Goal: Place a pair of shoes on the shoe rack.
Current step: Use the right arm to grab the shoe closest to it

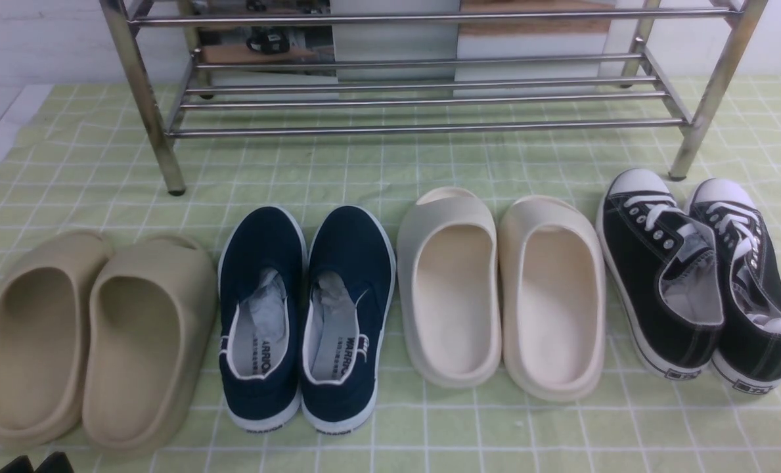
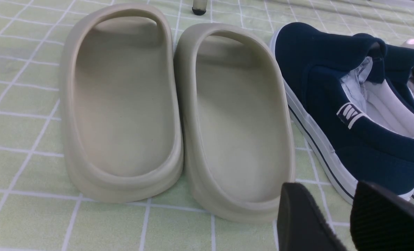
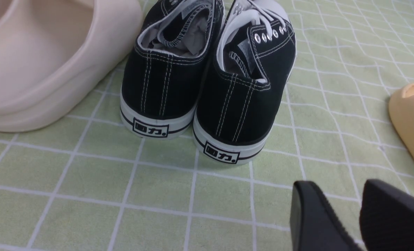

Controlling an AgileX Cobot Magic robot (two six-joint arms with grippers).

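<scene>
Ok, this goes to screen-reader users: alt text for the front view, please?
Four pairs of footwear sit in a row on a green checked cloth before a steel shoe rack: from the robot's left, tan slides, navy slip-ons, cream slides and black canvas sneakers. Tips of the left gripper just show at the bottom edge.

On the tabletop (image 1: 429,427) four pairs stand in one row, side by side, toes toward the shoe rack (image 1: 423,101), which stands behind them at the far side. From left to right: the leftmost slides (image 1: 94,341), the slip-ons (image 1: 305,315), the middle slides (image 1: 502,295), and the sneakers (image 1: 699,282) at the right end. Each pair's two shoes touch or nearly touch. The rack's right front leg stands just behind the sneakers' toes. A lone slide (image 3: 410,118) lies apart from the sneakers, on their side away from the middle slides.
</scene>
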